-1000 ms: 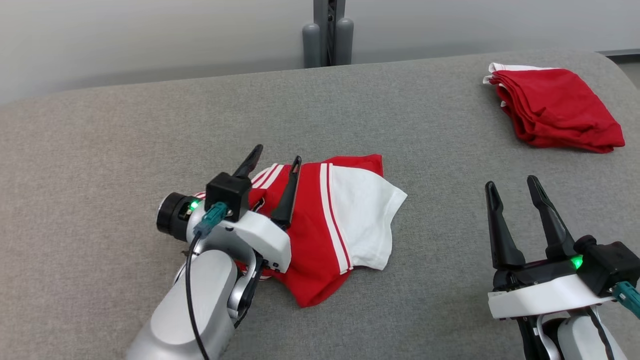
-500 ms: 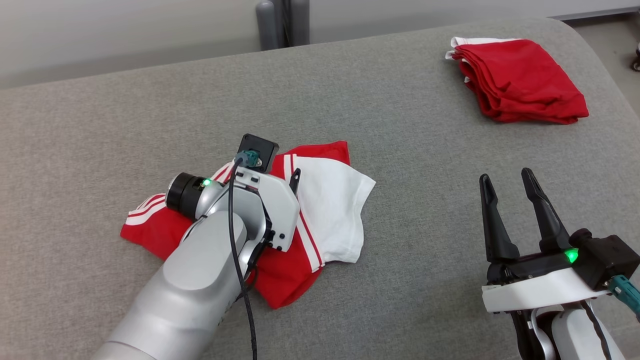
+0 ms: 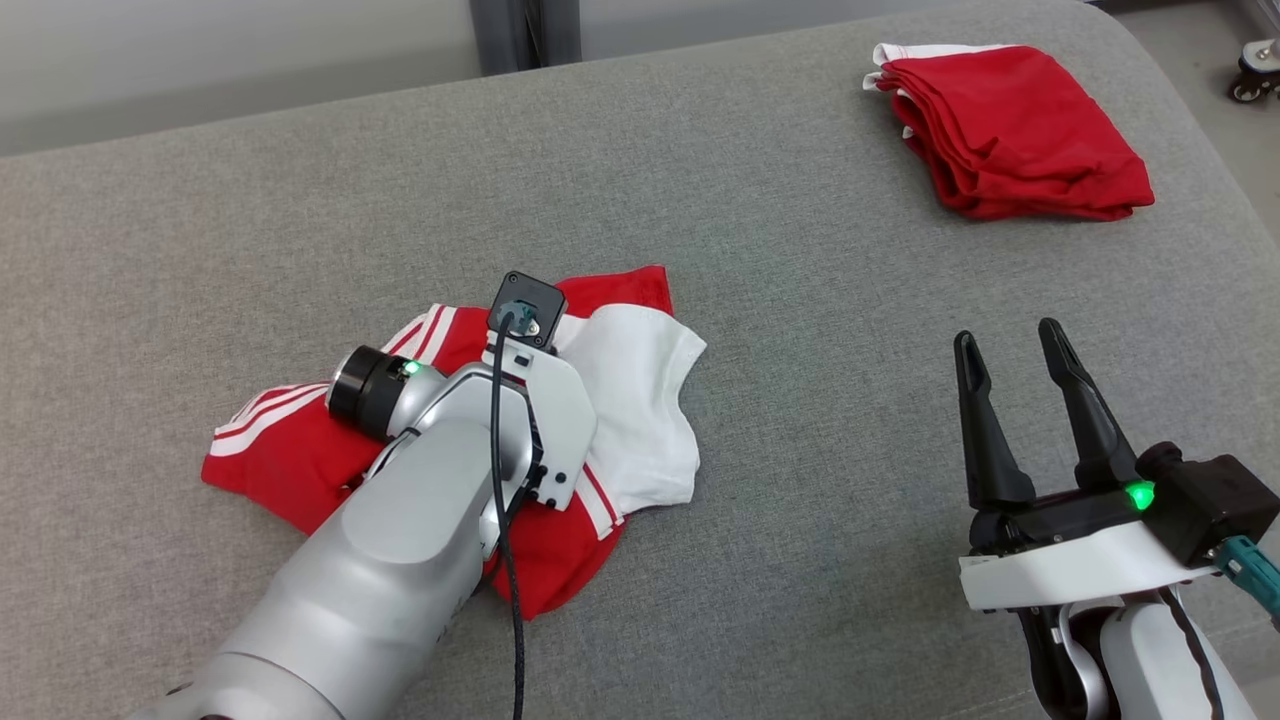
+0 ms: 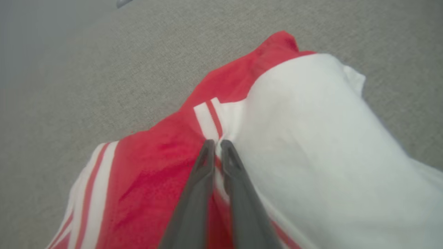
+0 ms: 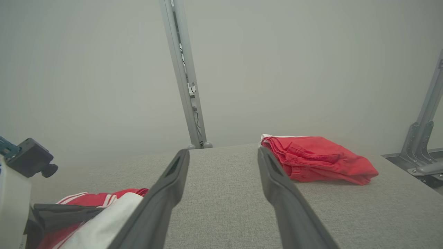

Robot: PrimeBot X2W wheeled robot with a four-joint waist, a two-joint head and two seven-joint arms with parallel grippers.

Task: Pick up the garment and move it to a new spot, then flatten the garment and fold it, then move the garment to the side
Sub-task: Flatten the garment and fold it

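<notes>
- Lying bunched on the near left part of the grey fabric-covered bench (image 3: 820, 330), the red and white striped garment (image 3: 275, 470) has its white panel (image 4: 311, 138) uppermost, on the robot's right side of the heap.
- A second ago the left hand (image 4: 215, 143) stood spread wide above the cloth. Now it is down in the fabric, its two dark fingers (image 4: 195, 186) drawn almost together.
- The tips pinch a small ridge of cloth just where the white stripes meet the white panel. The fabric puckers toward them, so this reads as a real hold on the garment.
- The grasp looks made, but the lift has not begun, because the garment rests on the bench all round the pinch. The task is at the start of its first step, with flattening and folding all to come.
- The head camera has swung since the earlier pictures, so the scene's apparent slide is not movement of the things.
- The right hand (image 3: 1006, 335) hangs over bare bench, spread wide and holding nothing, well apart from the garment.
- A folded pile of red cloth (image 3: 1020, 130) sits at the far right corner.
</notes>
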